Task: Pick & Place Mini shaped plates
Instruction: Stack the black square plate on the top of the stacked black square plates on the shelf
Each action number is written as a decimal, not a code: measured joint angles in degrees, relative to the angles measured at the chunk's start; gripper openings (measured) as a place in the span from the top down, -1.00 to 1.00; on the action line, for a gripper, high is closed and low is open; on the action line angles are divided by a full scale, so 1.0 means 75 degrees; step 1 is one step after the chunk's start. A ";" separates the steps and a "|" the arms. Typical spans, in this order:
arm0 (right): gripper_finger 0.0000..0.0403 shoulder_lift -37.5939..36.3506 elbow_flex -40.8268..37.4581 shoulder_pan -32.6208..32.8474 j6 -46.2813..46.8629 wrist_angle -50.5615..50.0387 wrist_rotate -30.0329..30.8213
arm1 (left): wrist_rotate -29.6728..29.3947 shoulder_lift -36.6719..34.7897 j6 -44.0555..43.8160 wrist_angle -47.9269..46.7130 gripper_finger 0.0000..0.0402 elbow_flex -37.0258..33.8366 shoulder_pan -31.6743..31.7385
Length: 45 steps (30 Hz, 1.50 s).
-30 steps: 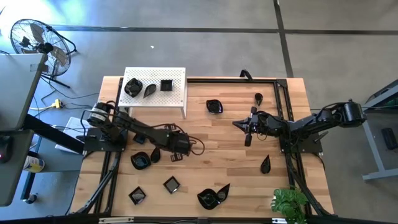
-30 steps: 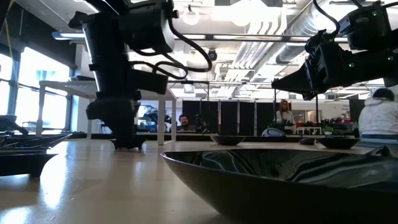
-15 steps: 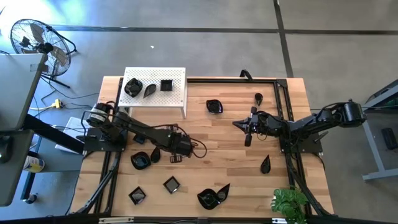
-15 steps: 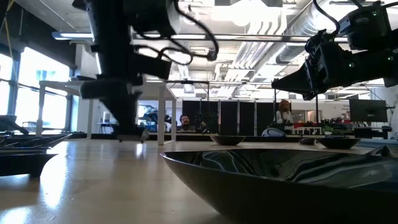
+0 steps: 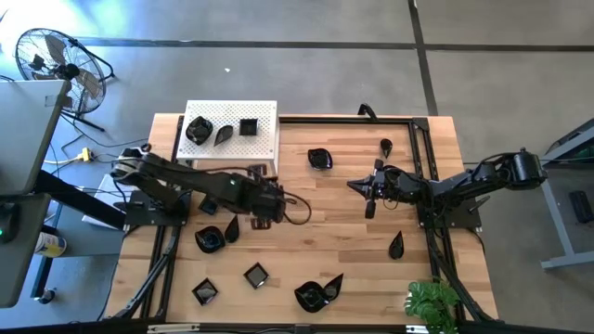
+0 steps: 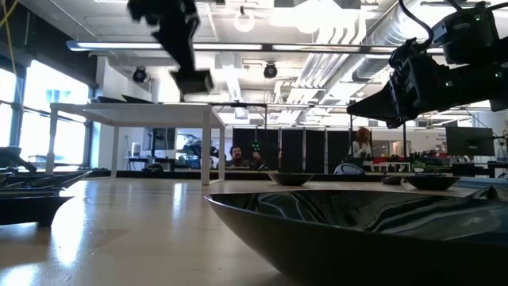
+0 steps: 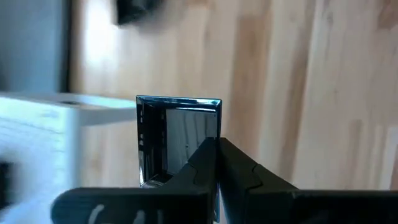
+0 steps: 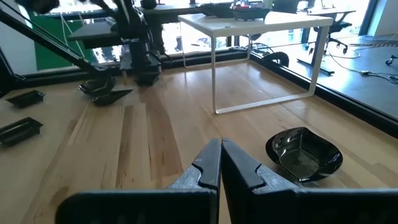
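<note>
Bare wood is lying open mid-table [image 5: 325,232]; the white stand [image 5: 232,130] is blocking the far left, plates [image 5: 210,239] crowding the near left.

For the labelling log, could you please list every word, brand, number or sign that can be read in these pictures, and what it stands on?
None can be read.
Small square plate in the left claw: glossy, no marking.
White perforated stand: holes only.
Left claw's housing: pale marks at the picture's edge, cut off and unreadable.
Room behind the table: any signs too small to read.
</note>
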 joint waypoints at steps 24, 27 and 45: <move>1.00 0.0000 0.0000 0.0001 0.0021 0.0008 -0.0029 | 0.0028 -0.0866 0.2965 -0.0373 0.99 0.0552 0.2975; 1.00 0.0000 0.0000 0.0001 0.0021 0.0008 -0.0032 | 0.0173 -0.0863 0.3219 -0.0352 0.99 0.0552 0.3383; 1.00 0.0000 0.0000 0.0001 0.0026 -0.0024 -0.0093 | 0.0694 -0.1017 0.4137 0.0507 0.99 -0.0288 0.4854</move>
